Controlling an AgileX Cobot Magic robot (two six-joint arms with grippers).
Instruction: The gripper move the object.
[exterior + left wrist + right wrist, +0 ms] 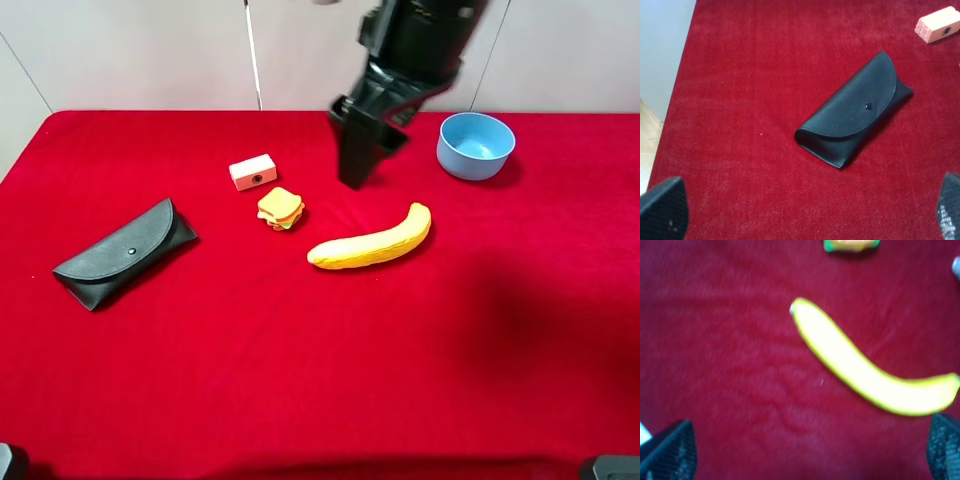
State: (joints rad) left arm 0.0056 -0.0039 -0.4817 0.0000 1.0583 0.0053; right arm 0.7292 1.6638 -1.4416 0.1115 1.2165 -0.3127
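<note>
Red cloth tabletop (300, 380) carries 1 small tan-orange toy sandwich (281, 208), 1 yellow banana (372, 241), 1 black case (125, 252), 1 blue bowl (476, 145), 1 pink-white block (253, 172). Black right gripper (352, 172) hangs w/ fingers spread, empty; sandwich well below and to one side of its tips, not touching, banana right under it. Left gripper (800, 212) also spread, empty, short of case.

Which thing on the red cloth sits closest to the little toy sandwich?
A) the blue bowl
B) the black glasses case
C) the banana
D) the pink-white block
D: in the high view the pink-white block lies just above the toy sandwich, nearer than the banana, glasses case or bowl.
</note>
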